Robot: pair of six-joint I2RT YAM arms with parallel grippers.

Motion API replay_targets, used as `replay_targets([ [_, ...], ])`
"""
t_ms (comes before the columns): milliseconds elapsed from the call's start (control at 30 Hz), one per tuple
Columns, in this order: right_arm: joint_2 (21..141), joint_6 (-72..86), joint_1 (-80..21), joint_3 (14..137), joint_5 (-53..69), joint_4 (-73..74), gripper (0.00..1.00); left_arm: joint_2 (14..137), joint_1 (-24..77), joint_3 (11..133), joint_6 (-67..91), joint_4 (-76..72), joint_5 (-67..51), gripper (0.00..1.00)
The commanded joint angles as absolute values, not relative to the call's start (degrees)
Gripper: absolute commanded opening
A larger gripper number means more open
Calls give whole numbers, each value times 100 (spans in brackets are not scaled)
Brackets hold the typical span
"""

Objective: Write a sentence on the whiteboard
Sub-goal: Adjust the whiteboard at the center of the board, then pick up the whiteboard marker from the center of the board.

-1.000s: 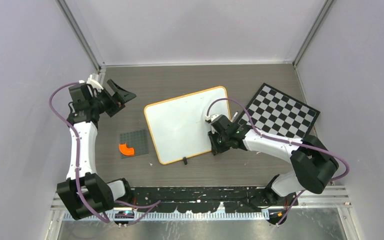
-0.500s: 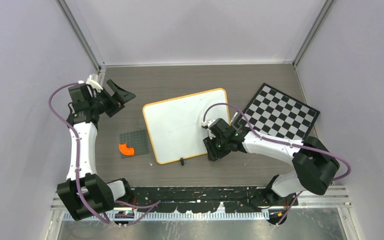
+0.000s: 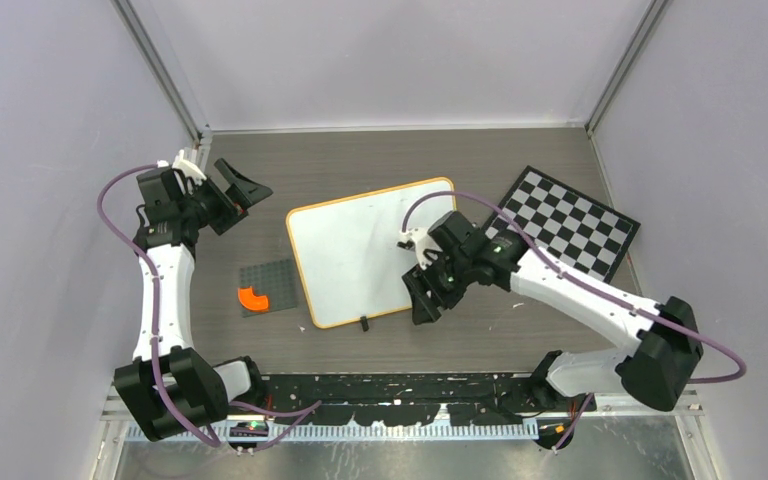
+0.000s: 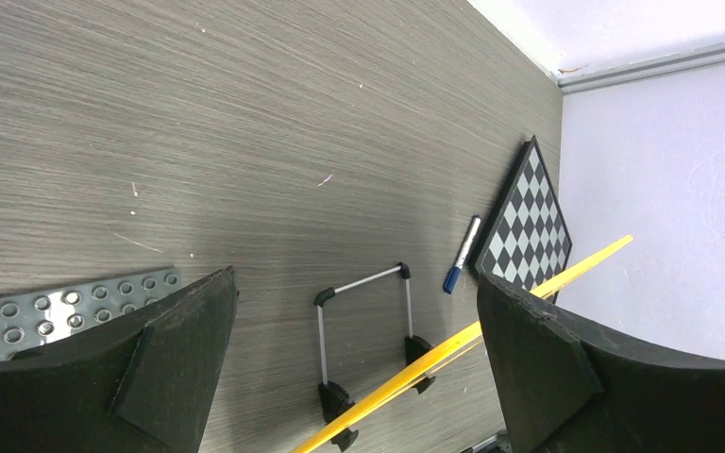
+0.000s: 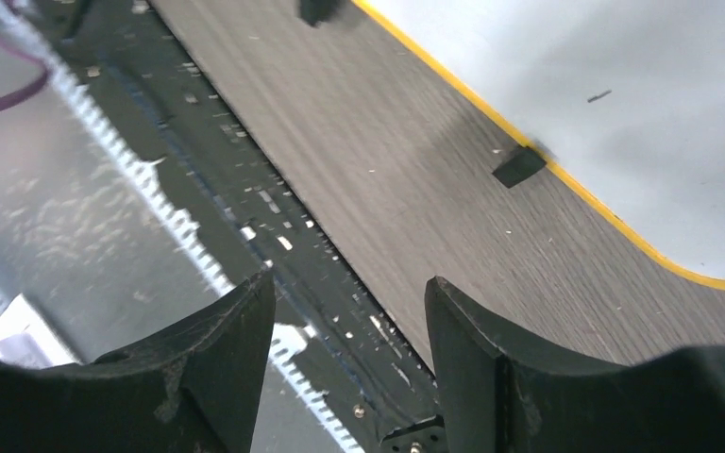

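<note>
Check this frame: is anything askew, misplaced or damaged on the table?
The whiteboard sits skewed to the table edges, and the marker lies loose on the table beside the checkered board, with nothing holding it. No spill or damage shows.

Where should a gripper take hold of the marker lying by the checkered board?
Grip the marker mid-barrel from straight above, closing the fingers across it. It is slim and lies flat, with the checkered board close beside it.

Right arm covers the whiteboard's right edge.
</note>
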State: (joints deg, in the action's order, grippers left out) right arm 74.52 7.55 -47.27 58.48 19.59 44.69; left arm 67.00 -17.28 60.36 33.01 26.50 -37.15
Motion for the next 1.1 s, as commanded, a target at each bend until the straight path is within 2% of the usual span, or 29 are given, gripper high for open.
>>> replay_targets([
  [0, 7026, 76, -4276, 6842, 2888, 5416, 62, 6577, -1771, 6219, 3183, 2550, -3862, 100],
  [200, 6916, 134, -3290, 8287, 3416, 6009, 60, 6553, -1761, 6191, 3190, 2516, -3974, 100],
  [333, 6997, 569, -2686, 9001, 2922, 5917, 59, 6546, -1766, 6227, 3201, 2509, -3976, 100],
  [567, 7384, 1907, -1226, 9396, 1958, 5088, 57, 6620, -1766, 6274, 3322, 2442, -3960, 100],
  [667, 7726, 1898, -1077, 9484, 889, 4977, 56, 6635, -1766, 6295, 3393, 2409, -3968, 100],
  [767, 8203, 2093, -1077, 9550, 99, 5085, 49, 6631, -1765, 6285, 3476, 2377, -3960, 100],
  [1067, 9227, 3184, -1129, 9118, -263, 4700, 47, 6516, -1771, 6232, 3505, 2362, -3869, 100],
])
